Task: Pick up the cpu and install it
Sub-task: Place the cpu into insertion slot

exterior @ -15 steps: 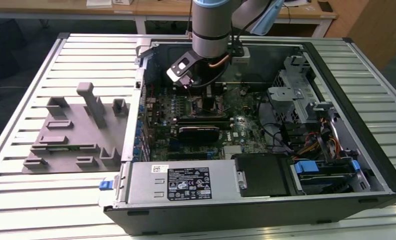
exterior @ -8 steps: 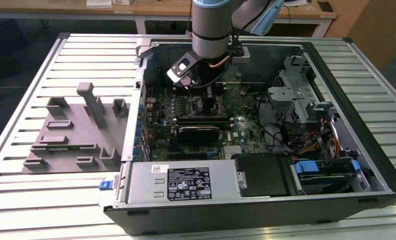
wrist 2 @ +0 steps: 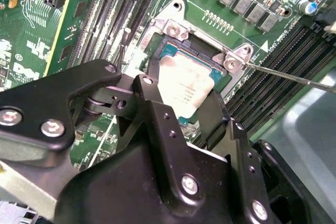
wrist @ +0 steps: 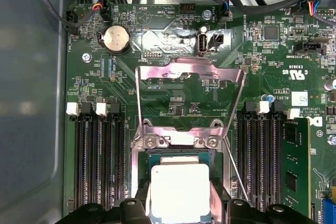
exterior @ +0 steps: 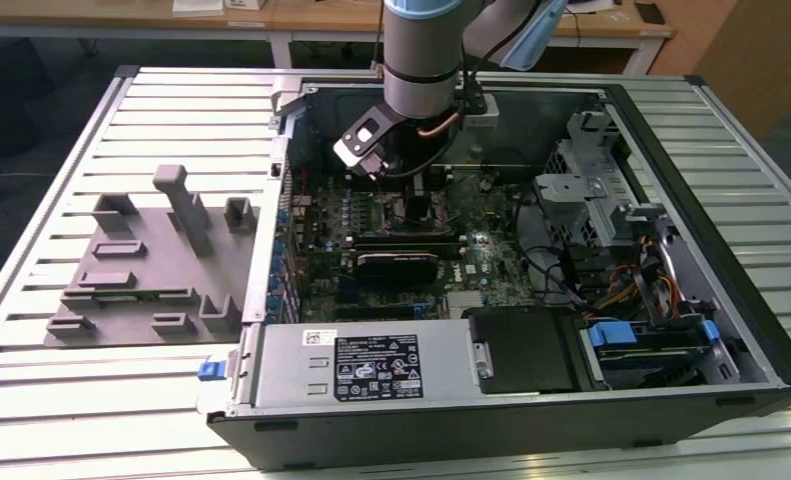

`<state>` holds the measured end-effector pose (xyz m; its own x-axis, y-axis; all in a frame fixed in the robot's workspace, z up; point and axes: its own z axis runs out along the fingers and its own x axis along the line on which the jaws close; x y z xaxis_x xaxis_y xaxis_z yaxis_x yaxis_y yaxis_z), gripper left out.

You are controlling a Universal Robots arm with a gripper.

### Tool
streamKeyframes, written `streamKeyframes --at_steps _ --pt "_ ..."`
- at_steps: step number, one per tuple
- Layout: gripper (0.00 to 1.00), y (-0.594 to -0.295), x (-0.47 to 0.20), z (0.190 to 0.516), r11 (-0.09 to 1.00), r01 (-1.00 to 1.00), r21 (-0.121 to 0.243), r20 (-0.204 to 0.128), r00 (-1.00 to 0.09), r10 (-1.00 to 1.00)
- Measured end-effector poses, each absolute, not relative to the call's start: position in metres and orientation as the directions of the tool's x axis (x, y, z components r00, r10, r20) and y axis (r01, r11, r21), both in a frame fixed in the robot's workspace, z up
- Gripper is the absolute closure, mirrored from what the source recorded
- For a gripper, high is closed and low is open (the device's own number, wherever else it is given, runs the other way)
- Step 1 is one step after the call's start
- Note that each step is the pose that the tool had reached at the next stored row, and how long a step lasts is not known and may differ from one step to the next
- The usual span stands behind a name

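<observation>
Pick-up is done. To the exterior view's left of the socket [wrist: 181, 141], the grey fixture block [exterior: 142, 270] stands well apart. At the socket, your gripper [wrist: 181, 211] is clenched on the cpu [wrist: 178, 190]; you cannot tell whether it is seated. Beside the socket, the load plate [wrist: 189, 72] stands raised, not yet clamped.

In the CPU socket [wrist: 152, 141], the cpu [wrist: 180, 190]. Memory slots [wrist: 97, 166] on two opposite sides of it. Load plate [wrist: 189, 72] open off a third side, toward the coin-cell battery [wrist: 115, 39].
</observation>
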<state>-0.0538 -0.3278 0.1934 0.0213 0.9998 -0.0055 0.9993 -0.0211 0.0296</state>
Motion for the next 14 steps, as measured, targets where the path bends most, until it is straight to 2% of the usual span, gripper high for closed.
streamKeyframes --at_steps 14 --pt "0.47 -0.3277 -0.0539 0.1925 -0.038 0.999 0.03 0.002 0.038 0.999"
